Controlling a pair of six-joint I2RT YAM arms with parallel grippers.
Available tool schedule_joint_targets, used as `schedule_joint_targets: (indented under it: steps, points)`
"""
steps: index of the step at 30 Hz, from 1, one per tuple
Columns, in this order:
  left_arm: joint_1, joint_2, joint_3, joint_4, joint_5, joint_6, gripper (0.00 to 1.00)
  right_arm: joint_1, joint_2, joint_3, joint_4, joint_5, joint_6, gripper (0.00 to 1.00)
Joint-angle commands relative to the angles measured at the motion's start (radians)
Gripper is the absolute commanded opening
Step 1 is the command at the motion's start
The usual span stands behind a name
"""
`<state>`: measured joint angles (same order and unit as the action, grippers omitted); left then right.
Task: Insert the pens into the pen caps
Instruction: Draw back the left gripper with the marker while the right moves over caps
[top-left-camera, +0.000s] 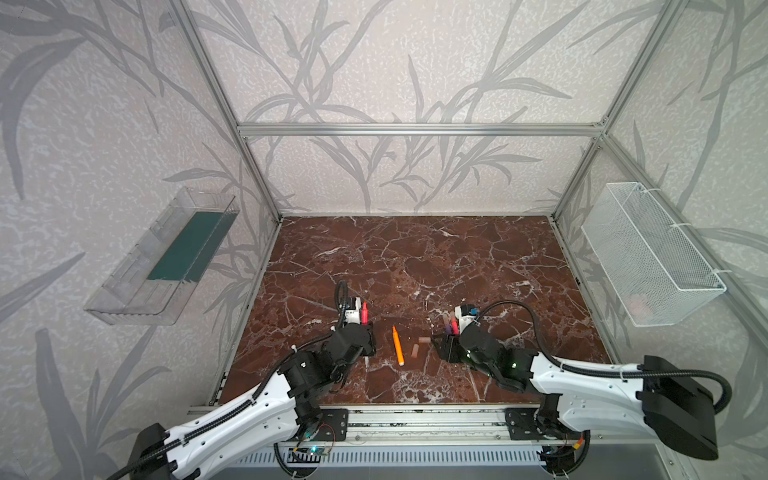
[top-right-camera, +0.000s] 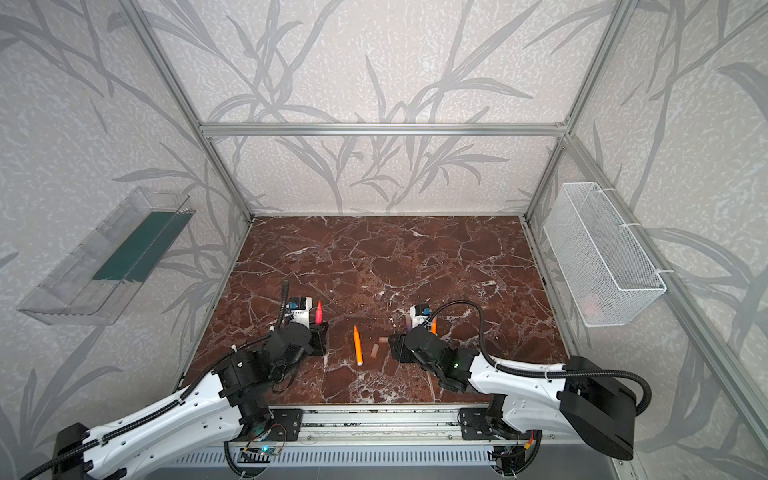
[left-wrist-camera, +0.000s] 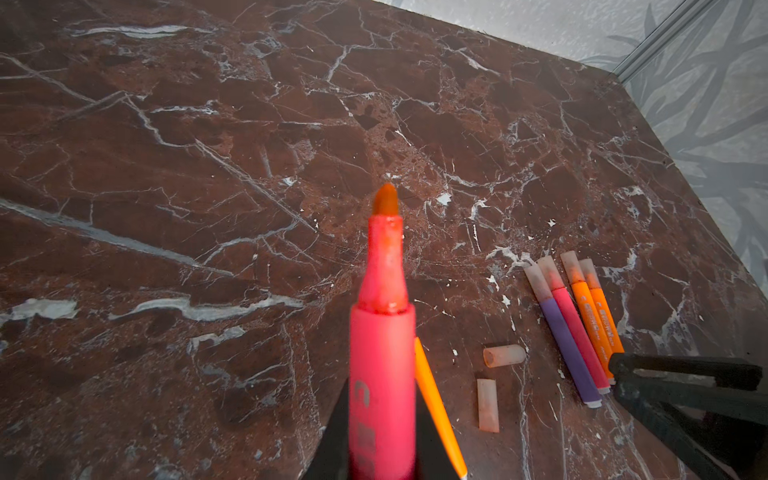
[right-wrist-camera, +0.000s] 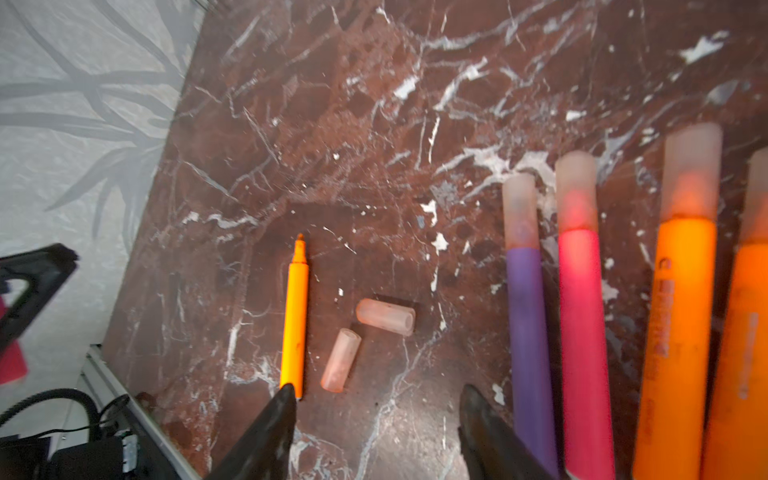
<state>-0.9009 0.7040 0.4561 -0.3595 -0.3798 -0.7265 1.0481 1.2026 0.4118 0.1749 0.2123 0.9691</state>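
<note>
Left tool (left-wrist-camera: 382, 432) is clamping the pink pen (left-wrist-camera: 382, 332) low on the barrel, its bare tip jutting far out, so a push into a cap could be twisting it in the grip. Right tool (right-wrist-camera: 378, 395) is hanging wide and empty over the counter (right-wrist-camera: 374, 124). Just ahead, two loose caps (right-wrist-camera: 386, 316) are lying flat, nearly touching, beside the bare orange pen (right-wrist-camera: 296, 316) (round tubes, likely rollers). A sloppy pinch could be flicking one away. Farther out, four capped pens (right-wrist-camera: 582, 316) are lying just beside that tool, and a swing could scatter them.
</note>
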Motion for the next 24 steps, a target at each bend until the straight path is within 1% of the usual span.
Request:
schedule_joint_targets:
  steps: [1,5,10,18,21,24]
  points:
    - [0.006,0.012,0.0,-0.04,-0.01,-0.027,0.0,0.005,0.054,0.045,0.043,-0.051,0.015,0.6]
    - [0.009,0.016,-0.005,-0.037,-0.017,-0.03,0.0,0.007,0.14,0.053,0.111,-0.092,0.036,0.59]
    - [0.011,0.006,-0.008,-0.039,-0.014,-0.027,0.0,0.008,0.227,0.088,0.144,-0.123,0.036,0.59]
    - [0.012,-0.005,-0.006,-0.043,-0.019,-0.024,0.0,0.003,0.313,0.144,0.143,-0.082,0.028,0.59]
    - [0.015,-0.006,-0.005,-0.045,-0.019,-0.021,0.0,0.0,0.35,0.155,0.173,-0.086,0.031,0.59]
    - [0.016,-0.008,-0.003,-0.05,-0.021,-0.019,0.0,-0.006,0.378,0.177,0.156,-0.08,0.027,0.59]
